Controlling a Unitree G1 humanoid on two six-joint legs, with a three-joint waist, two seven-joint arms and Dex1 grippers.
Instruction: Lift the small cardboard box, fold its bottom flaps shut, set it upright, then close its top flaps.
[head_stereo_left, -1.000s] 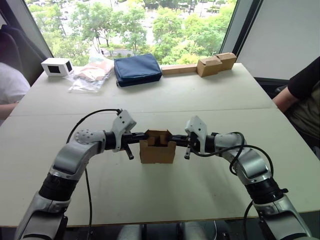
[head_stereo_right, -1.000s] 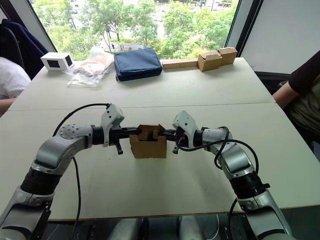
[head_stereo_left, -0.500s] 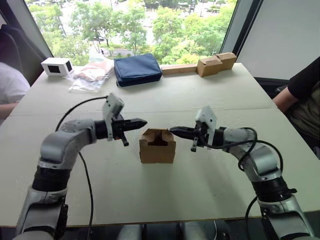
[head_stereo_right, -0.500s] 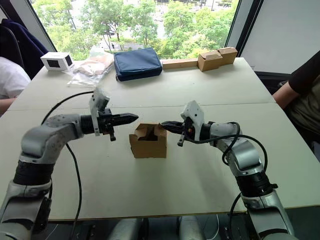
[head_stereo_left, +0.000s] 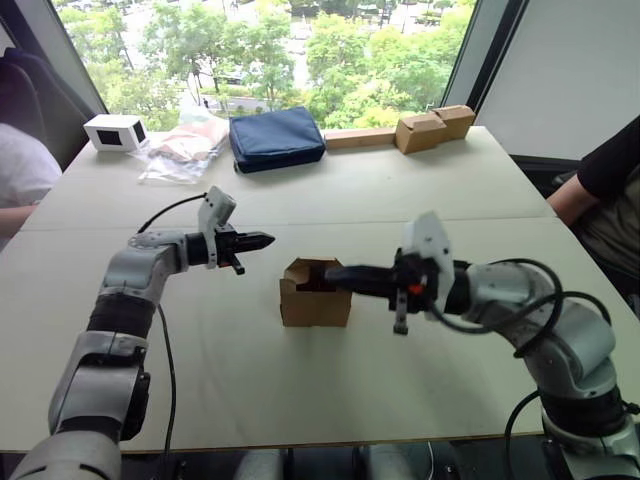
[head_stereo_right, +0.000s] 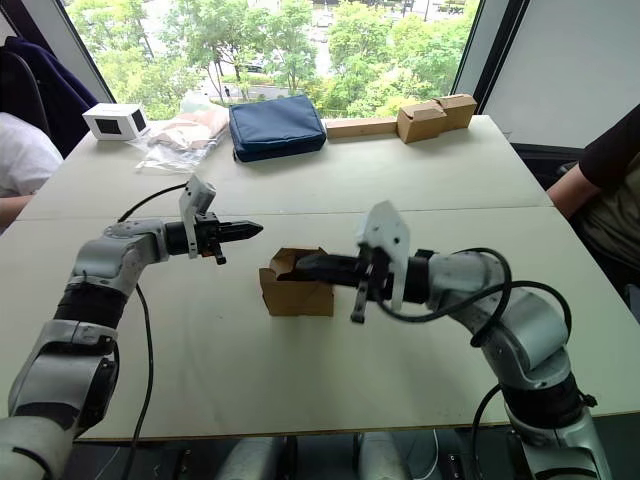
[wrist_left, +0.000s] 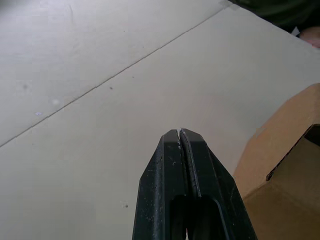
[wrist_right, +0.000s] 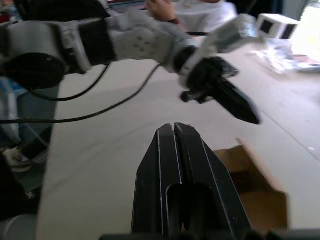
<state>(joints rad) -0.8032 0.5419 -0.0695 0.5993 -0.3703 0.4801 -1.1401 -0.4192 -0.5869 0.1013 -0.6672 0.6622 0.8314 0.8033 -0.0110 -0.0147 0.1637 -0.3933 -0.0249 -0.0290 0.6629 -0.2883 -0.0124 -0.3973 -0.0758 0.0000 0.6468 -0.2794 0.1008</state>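
Box (head_stereo_left: 315, 297) plain brown, unprinted.

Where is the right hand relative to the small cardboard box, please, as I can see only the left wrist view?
Observer: The right hand, fingers shut, reaches over the small cardboard box from the robot's right, its tips above the box's top opening.
Operator: Thank you. Does the box stand on the table?
Observer: Yes, it stands upright on the table, and its top is not closed flat.
Operator: And where does my own left hand sit?
Observer: The left hand, shut, hovers apart from the box, to its left and a little beyond it.
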